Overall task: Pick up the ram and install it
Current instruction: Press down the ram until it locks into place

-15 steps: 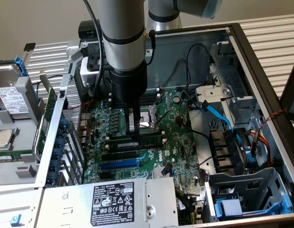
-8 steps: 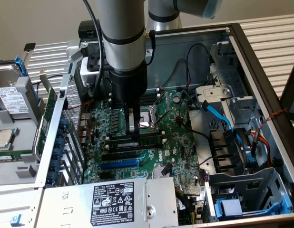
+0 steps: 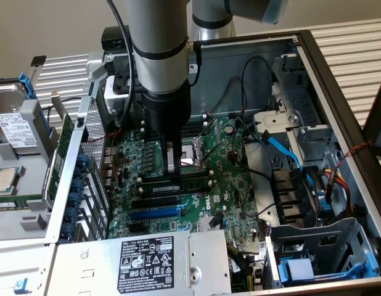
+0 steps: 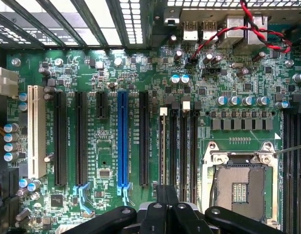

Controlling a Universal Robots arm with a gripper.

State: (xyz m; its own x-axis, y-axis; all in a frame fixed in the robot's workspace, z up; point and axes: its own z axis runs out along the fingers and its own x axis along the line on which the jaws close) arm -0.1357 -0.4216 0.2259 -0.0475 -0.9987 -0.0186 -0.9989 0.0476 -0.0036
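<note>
The ram [image 3: 192, 183] is a thin green stick with dark chips. It stands on edge in a memory slot on the motherboard [image 3: 240, 185], in line with the black slots beside it. My gripper [image 3: 173, 171] comes straight down on its middle, fingers shut together, tips at the stick's top edge. I cannot tell whether they pinch the stick or only rest on it. In the wrist view the shut gripper [image 4: 166, 195] sits over the ram [image 4: 162, 146], seen edge-on in its slot, with a white end clip [image 4: 163, 111] at the far end.
More black memory slots [image 4: 184, 146] and the open CPU socket [image 4: 238, 187] lie beside the ram. A blue expansion slot [image 4: 122, 141] and several black ones sit further off. The power supply [image 3: 147, 259], drive cage [image 3: 314, 246], loose cables [image 3: 283, 148] and case walls crowd the board.
</note>
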